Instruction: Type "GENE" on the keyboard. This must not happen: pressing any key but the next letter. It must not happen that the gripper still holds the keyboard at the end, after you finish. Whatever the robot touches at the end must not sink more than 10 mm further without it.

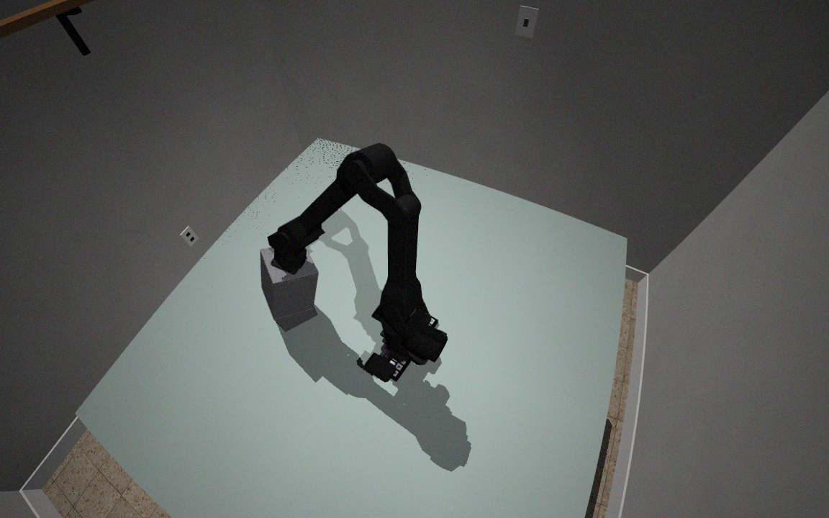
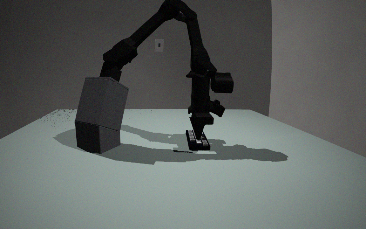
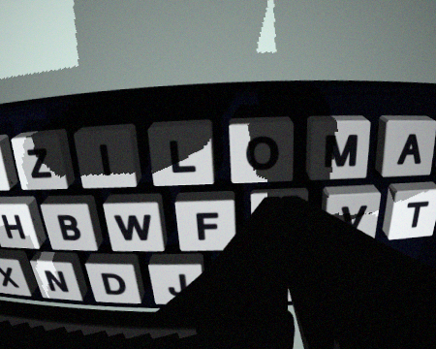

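A small black keyboard [image 2: 195, 141] with white lettered keys lies on the pale green table; it also shows in the top view [image 1: 383, 367] and fills the wrist view [image 3: 199, 201]. My gripper [image 2: 199, 134] is shut and empty, pointing straight down with its tips on the keyboard. In the wrist view the closed fingertips [image 3: 279, 204] cover a middle-row key between the F key [image 3: 206, 224] and a partly hidden key [image 3: 352, 209]. The covered key's letter is hidden. Top row reads U, Z, I, L, O, M, A.
The arm's grey pedestal block [image 2: 100, 114] stands to the left of the keyboard, also seen in the top view [image 1: 290, 288]. The table edge lies to the right [image 1: 623, 360], with floor tiles beyond.
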